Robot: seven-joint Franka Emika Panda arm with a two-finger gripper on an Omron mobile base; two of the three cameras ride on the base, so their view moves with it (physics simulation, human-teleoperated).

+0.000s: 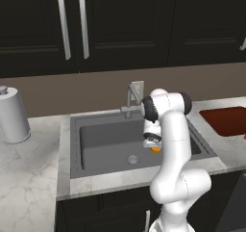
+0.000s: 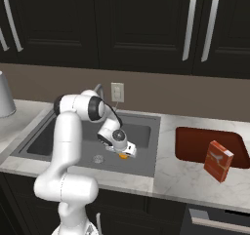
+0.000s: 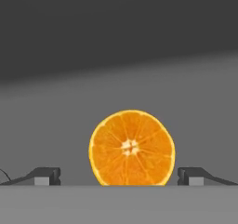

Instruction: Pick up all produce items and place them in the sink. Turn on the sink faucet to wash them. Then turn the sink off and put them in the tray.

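Orange slice [image 3: 132,148] inside sink [image 1: 96,139], tool [image 3: 119,176] wide open astride it, gripping nothing, tray [image 2: 195,146] beside sink

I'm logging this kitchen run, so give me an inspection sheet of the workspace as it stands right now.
Surface: marbled white counter around the sink.
Job's things: orange slice lies in the sink, right of the drain; faucet behind the basin, no water seen; dark red tray on the counter right of the sink.
Clutter: red box tilted on the tray's front rim; grey canister at left.
Grippers: pincer open, tips either side of the slice, apart from it.
Cables: nothing seen.
Surroundings: dark cabinets, wall outlet.
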